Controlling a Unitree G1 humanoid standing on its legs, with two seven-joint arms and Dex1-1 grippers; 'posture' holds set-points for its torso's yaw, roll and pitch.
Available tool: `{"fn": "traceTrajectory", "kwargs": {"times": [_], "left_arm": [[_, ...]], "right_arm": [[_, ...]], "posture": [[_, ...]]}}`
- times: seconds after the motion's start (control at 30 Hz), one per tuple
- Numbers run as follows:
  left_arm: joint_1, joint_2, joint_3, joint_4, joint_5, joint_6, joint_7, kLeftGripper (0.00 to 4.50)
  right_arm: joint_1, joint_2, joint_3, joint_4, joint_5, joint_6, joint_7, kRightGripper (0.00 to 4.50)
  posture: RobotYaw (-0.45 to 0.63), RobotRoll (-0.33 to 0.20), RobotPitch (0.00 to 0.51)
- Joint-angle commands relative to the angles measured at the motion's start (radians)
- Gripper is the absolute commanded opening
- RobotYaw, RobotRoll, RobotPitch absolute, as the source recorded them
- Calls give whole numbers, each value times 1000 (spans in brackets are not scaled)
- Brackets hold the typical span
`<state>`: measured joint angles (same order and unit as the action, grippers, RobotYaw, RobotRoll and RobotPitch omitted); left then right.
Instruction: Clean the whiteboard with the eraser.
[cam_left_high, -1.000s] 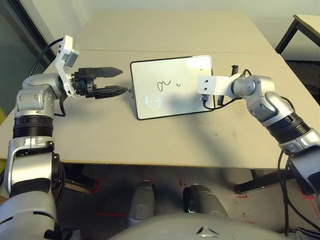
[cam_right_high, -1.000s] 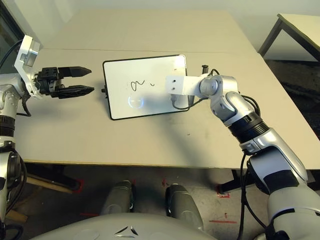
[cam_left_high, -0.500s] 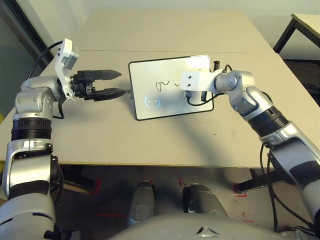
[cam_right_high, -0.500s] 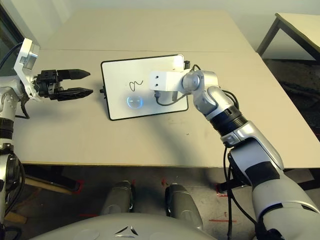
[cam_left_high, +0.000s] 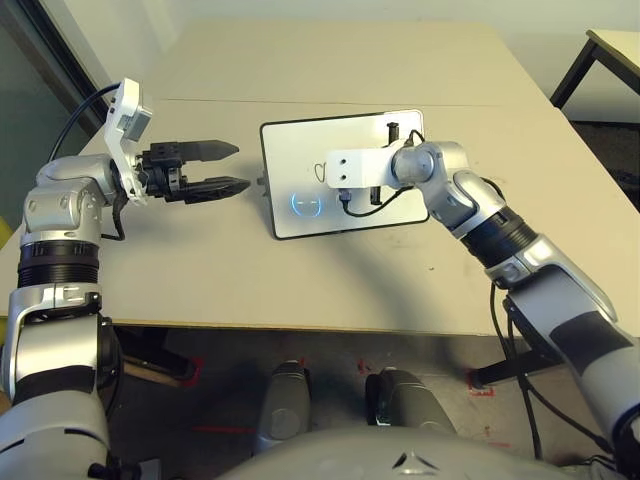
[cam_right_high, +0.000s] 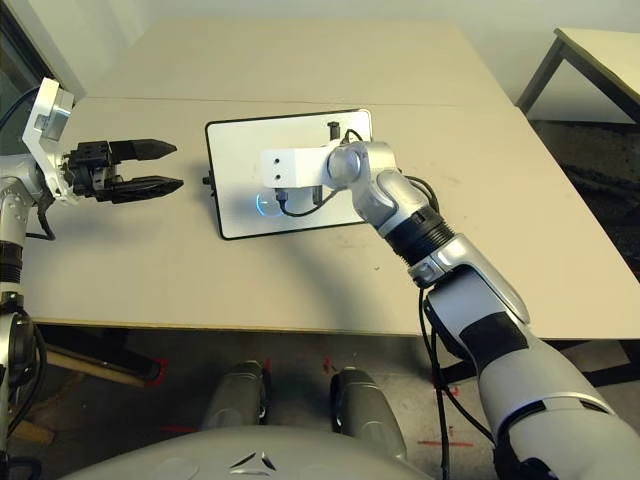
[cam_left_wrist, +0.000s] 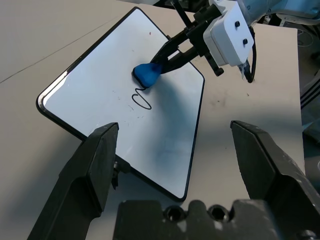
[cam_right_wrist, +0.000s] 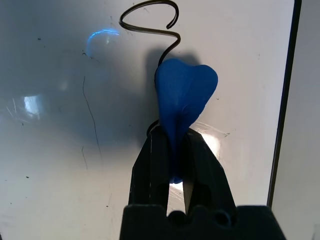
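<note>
The right gripper (cam_right_wrist: 174, 150) is clenched on the eraser (cam_right_wrist: 184, 100), pressing its blue tip onto the whiteboard (cam_left_high: 300, 150) beside a black squiggle (cam_right_wrist: 150, 22). The board is propped at a slant mid-table, nearer the far edge than the near one. The left gripper (cam_left_high: 225, 167) hovers off the board's left edge, fingers (cam_left_wrist: 95, 170) spread wide and holding nothing.

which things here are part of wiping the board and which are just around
Part of the job:
- whiteboard, a black scribble left on it
- blue eraser, pinched in the right claw at the scribble's end

Just around:
- left claw, open, beside the board
- second table at the far right
</note>
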<state>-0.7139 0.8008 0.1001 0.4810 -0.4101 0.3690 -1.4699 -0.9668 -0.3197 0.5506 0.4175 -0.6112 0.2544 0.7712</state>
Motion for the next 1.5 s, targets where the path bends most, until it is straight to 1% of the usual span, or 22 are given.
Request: {"fn": "traceTrajectory", "kwargs": {"times": [0.03, 0.33, 0.4, 0.63, 0.77, 1.03, 1.2, 1.5], "left_arm": [[-3, -3, 0, -13, -6, 2, 1, 4500], [-25, -22, -12, 10, 2, -9, -3, 4500], [-28, -25, -14, 14, 3, -11, -4, 4500], [-41, -27, -17, 31, 9, -20, -10, 4500], [-43, -27, -18, 34, 10, -23, -14, 4500], [-56, -34, -26, 54, 17, -34, -18, 4500], [-58, -34, -26, 54, 15, -31, -23, 4500], [-44, -10, -33, 64, 37, -40, -37, 4500]], "right_arm": [[10, -24, 15, 27, -22, -10, 0, 158], [109, -130, 9, -62, -33, 1, 44, 143], [125, -149, 6, -74, -33, 3, 48, 143], [169, -247, -30, -145, -35, 11, 68, 143], [192, -267, -52, -222, -15, 45, 108, 142], [205, -254, -65, -271, -15, 66, 118, 142], [206, -244, -78, -349, 15, 111, 170, 142], [169, -184, -59, -434, 24, 178, 204, 141]], "posture": [[270, 0, 35], [257, 0, 35], [237, 0, 35], [232, 0, 32], [224, 0, 30], [215, 0, 29], [217, 0, 29], [217, 0, 33]]}}
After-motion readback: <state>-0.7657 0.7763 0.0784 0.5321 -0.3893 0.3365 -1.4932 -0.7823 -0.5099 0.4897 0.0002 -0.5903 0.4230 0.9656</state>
